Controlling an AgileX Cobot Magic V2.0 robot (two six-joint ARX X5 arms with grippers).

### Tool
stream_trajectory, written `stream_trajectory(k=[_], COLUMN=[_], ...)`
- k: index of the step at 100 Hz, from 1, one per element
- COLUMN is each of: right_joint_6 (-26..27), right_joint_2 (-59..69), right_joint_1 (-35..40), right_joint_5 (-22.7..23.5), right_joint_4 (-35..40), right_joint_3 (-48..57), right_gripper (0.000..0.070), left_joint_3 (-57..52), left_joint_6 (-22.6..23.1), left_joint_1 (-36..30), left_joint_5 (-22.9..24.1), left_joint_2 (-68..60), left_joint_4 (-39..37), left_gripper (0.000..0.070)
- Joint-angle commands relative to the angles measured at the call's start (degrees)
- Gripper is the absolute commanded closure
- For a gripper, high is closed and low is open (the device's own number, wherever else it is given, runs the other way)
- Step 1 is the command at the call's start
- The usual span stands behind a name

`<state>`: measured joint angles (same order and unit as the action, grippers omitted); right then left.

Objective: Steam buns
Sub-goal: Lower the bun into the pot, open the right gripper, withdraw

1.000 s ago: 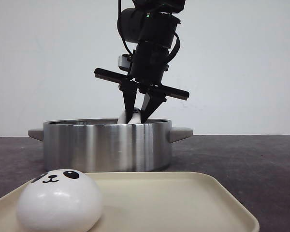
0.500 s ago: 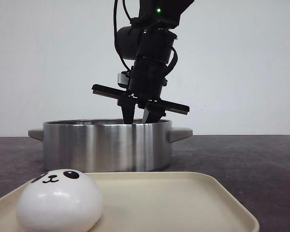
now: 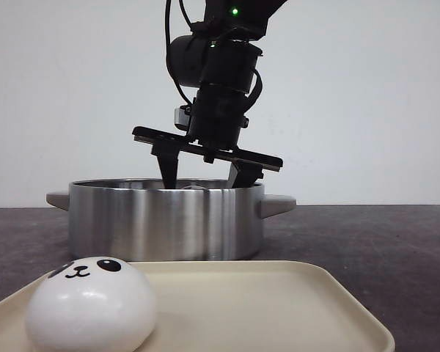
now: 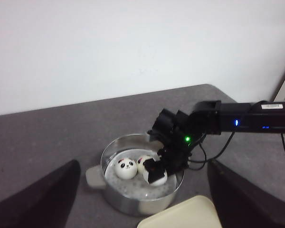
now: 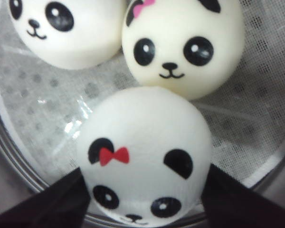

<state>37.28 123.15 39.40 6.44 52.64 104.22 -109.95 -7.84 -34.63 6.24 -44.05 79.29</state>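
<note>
Three panda buns lie in the steel pot (image 3: 165, 220) on a white perforated cloth (image 5: 256, 118): a red-bow bun (image 5: 145, 156), a pink-bow bun (image 5: 180, 45) and a plain one (image 5: 61, 28). My right gripper (image 3: 204, 180) reaches down into the pot, open, with its fingers (image 5: 52, 204) spread on either side of the red-bow bun. A fourth bun (image 3: 92, 304) sits on the cream tray (image 3: 279, 308) at the front left. My left gripper (image 4: 142, 209) hangs open and empty high above the pot (image 4: 133, 204), looking down on the buns (image 4: 125, 167).
The pot has side handles (image 3: 277, 204) and stands on a dark grey table (image 3: 367, 249) just behind the tray. The right arm (image 4: 237, 122) stretches across above the pot. A white wall lies behind.
My right gripper has gone lower into the pot and its fingers have spread apart, letting go of the bun it carried. The pot has shifted slightly.
</note>
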Motion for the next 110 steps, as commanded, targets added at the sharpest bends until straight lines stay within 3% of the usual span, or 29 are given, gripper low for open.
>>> stream_trajectory(k=[1, 39, 67, 91, 110], right_joint_6=[1.7, 4.1, 4.0, 3.6, -4.0], right_joint_2=[1.4, 1.4, 1.4, 1.3, 0.7], right_joint_1=[0.2, 0.2, 0.2, 0.2, -0.6], right_joint_5=[-0.5, -2.4, -2.4, -5.5, -10.0], right_joint_4=[0.7, 0.5, 0.5, 0.0, 2.9], right_joint_3=[0.9, 0.9, 0.9, 1.4, 10.4], right_gripper=[0.0213, 0.0211, 0.0112, 0.0108, 0.0108], left_joint_3=[-1.1, -1.1, -1.1, -1.1, -0.4], left_joint_6=[0.7, 0.7, 0.7, 0.7, 0.7], left_joint_1=[-0.4, -0.4, -0.4, -0.4, -0.4], left_joint_5=[0.2, 0.2, 0.2, 0.2, 0.2], left_joint_2=[-0.5, -0.5, -0.5, -0.5, -0.5], left_joint_4=[-0.2, 1.0, 1.0, 1.0, 0.9], left_gripper=[0.0189, 0.0189, 0.0189, 0.0189, 0.0189])
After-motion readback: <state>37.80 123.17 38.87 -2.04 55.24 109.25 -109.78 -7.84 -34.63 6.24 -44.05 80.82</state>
